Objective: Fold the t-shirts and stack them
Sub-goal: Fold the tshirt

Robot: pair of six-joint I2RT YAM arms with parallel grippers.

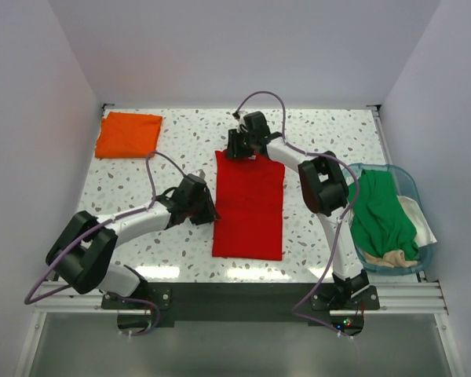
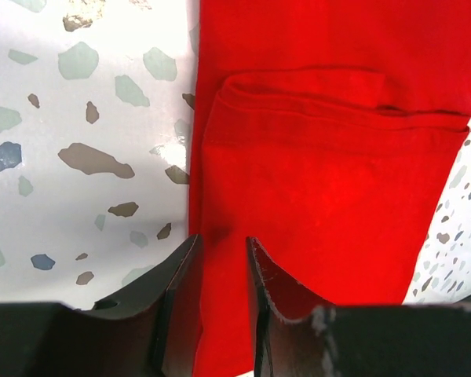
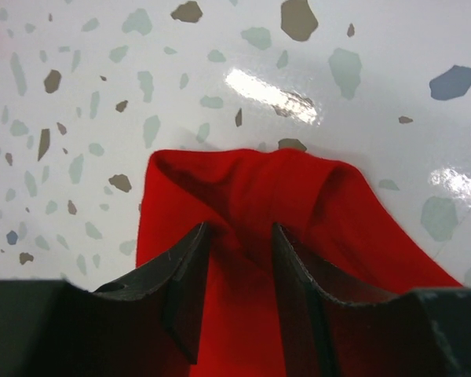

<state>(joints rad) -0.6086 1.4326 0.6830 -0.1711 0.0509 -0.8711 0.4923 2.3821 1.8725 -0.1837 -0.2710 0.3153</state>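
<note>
Red t-shirt (image 1: 249, 208) folded lengthwise; both jaws at cloth, left edge, far end.

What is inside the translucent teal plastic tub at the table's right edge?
In the translucent teal plastic tub lie a green t-shirt and pale beige cloth at its near end. Anything beneath them is covered.

White arm links, black joints, purple cables, seemingly scuffed black fingers (image 2: 279, 306).
</note>
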